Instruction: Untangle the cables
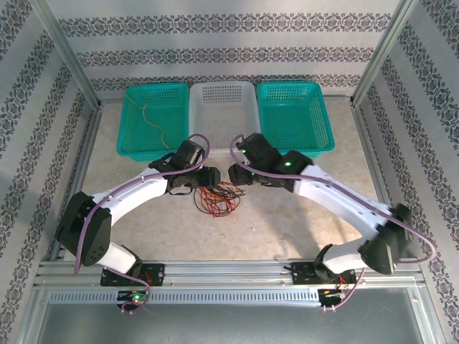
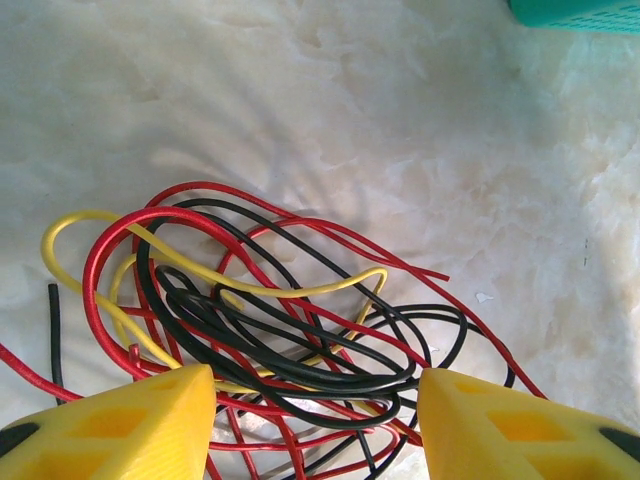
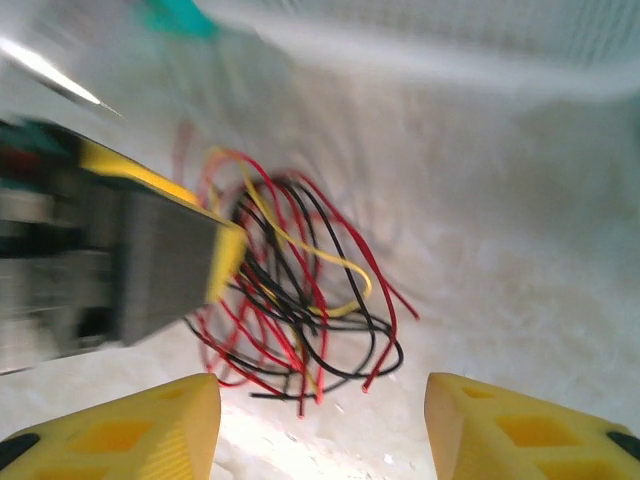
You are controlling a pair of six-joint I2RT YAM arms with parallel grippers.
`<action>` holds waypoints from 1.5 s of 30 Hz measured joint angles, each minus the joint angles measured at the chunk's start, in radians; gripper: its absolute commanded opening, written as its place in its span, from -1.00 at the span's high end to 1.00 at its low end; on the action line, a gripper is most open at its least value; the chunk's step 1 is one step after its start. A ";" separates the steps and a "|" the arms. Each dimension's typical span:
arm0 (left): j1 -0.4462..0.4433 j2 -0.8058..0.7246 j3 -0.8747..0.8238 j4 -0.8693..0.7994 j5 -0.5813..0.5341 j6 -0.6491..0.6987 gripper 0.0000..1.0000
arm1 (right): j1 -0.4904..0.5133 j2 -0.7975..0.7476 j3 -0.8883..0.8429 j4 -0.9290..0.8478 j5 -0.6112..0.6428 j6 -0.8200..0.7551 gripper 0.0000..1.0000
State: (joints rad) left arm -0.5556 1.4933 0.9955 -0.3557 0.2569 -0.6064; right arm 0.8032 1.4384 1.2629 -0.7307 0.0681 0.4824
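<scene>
A loose tangle of red, black and yellow cables (image 1: 217, 198) lies on a pale marbled tabletop (image 1: 280, 229). The left gripper (image 2: 315, 420) is at the tangle's left edge, jaws half spread over its strands and pinching none. The right gripper (image 3: 320, 425) is just right of the tangle, equally parted and empty. Beyond the tangle stand a teal basket (image 1: 172, 100) containing one thin yellow cable (image 1: 156, 127), a white basket (image 1: 222, 107) and another teal basket (image 1: 294, 118).
</scene>
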 measured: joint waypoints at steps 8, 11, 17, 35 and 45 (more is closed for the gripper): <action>0.000 0.000 -0.001 -0.006 0.000 0.000 -0.12 | 0.000 0.195 -0.025 -0.007 0.003 0.083 0.02; 0.000 0.000 -0.001 -0.017 0.000 0.003 -0.13 | 0.000 0.249 -0.024 -0.010 0.003 0.099 0.10; 0.000 0.000 -0.001 -0.034 0.000 0.011 -0.13 | -0.001 0.279 -0.026 -0.013 0.003 0.127 0.54; 0.000 -0.035 0.032 -0.039 0.017 0.023 -0.15 | 0.061 -0.195 0.040 -0.032 0.078 -0.074 1.00; 0.000 -0.203 0.027 0.111 0.133 0.040 -0.34 | 0.070 -0.314 0.203 -0.021 0.123 -0.224 1.00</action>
State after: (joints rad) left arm -0.5556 1.2903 1.0222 -0.2447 0.3901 -0.5667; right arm 0.8730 1.1240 1.4654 -0.7513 0.1913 0.2581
